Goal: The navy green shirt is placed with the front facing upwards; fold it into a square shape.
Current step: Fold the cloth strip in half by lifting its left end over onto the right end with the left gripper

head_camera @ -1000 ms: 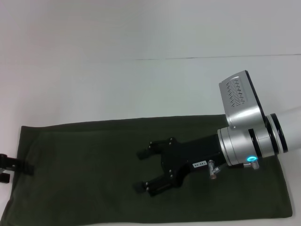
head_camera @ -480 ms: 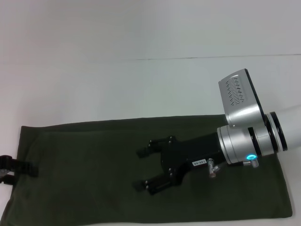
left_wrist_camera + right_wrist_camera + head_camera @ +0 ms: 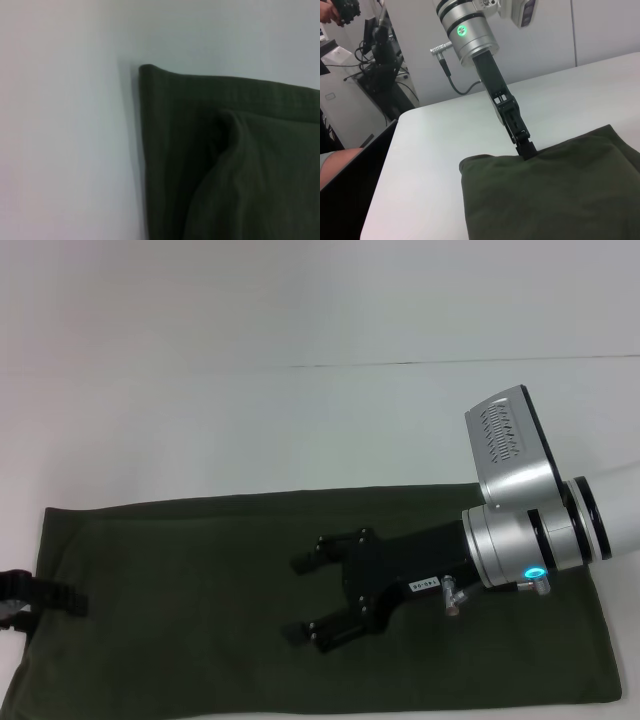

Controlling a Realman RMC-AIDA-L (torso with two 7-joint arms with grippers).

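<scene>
A plain white table (image 3: pixel 300 430) fills the head view, with a thin dark seam running across its far part. The right wrist view shows a pale wall beyond it and, off the table's edge, a dark stand with cables (image 3: pixel 385 75). The navy green shirt (image 3: pixel 200 610) lies flat on the near half of the table as a long folded band reaching from left to right; no lettering or collar shows. The right gripper (image 3: pixel 300 598) hovers over the shirt's middle with its fingers spread apart, covering part of the cloth. The left gripper (image 3: pixel 527 148) is at the shirt's left edge, touching the fabric; its fingers are apart.
</scene>
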